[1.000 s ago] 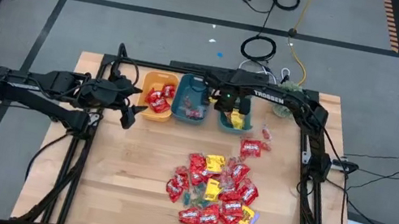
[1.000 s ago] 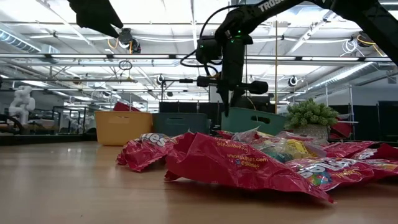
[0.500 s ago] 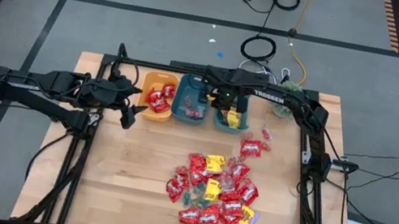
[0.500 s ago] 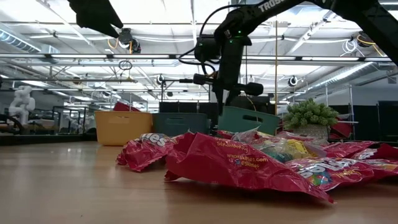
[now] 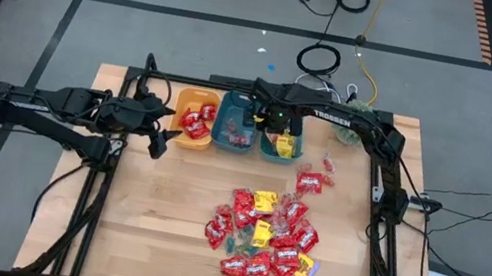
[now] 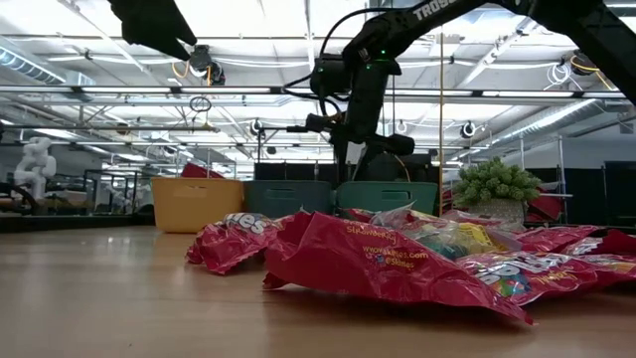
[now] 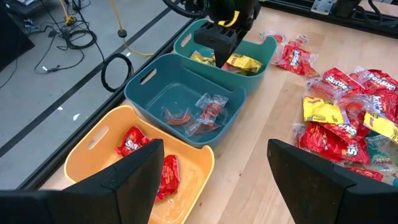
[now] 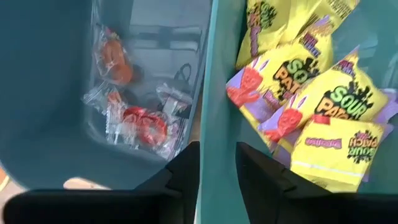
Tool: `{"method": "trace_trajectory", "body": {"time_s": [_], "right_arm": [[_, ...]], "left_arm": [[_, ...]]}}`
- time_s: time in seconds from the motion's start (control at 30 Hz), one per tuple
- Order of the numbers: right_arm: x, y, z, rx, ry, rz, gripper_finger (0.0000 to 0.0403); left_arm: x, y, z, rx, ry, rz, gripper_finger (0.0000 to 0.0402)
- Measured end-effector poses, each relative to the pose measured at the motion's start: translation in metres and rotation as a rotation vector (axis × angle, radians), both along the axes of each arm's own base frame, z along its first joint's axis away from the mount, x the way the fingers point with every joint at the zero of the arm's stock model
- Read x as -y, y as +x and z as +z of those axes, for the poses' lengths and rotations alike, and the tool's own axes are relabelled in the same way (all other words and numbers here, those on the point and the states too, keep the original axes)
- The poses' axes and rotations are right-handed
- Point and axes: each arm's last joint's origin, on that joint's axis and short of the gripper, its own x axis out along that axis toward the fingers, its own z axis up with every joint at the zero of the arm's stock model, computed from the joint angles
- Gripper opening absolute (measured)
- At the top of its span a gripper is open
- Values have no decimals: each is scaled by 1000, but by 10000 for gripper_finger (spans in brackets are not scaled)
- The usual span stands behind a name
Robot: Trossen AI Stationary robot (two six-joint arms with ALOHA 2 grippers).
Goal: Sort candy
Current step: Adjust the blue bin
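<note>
Sorting looks partly done: below the right gripper [image 8: 214, 180], its fingers narrowly parted and empty, Sour Patch packets [image 8: 311, 93] fill a teal bin [image 5: 281, 149], while a heap of Skittles packets [image 5: 264, 238] waits well away; the left gripper [image 7: 214, 180] idles wide.

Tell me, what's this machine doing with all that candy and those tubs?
It is sorting candy. Three tubs sit in a row: an orange tub with red packets, a middle teal tub with clear-wrapped sweets, and another teal tub with yellow packets. The right end effector sits over the wall between the two teal tubs, holding nothing. The left end effector waits beside the orange tub. A pile of candy remains on the table.
</note>
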Motion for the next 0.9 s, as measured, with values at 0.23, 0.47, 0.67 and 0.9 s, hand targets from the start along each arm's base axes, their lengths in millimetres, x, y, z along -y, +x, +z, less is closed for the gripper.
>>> {"method": "trace_trajectory", "body": {"time_s": [0.23,0.47,0.67,0.9], "right_arm": [[8,0,22,43,0,105,111],[-1,17,60,189,-108,214,111],[-30,41,67,304,-280,523,111],[-56,57,58,288,-417,867,111]], "left_arm": [[0,0,0,0,0,0,297],[0,0,0,-1,0,0,297],[0,0,0,-1,0,0,297],[0,0,0,-1,0,0,297]]}}
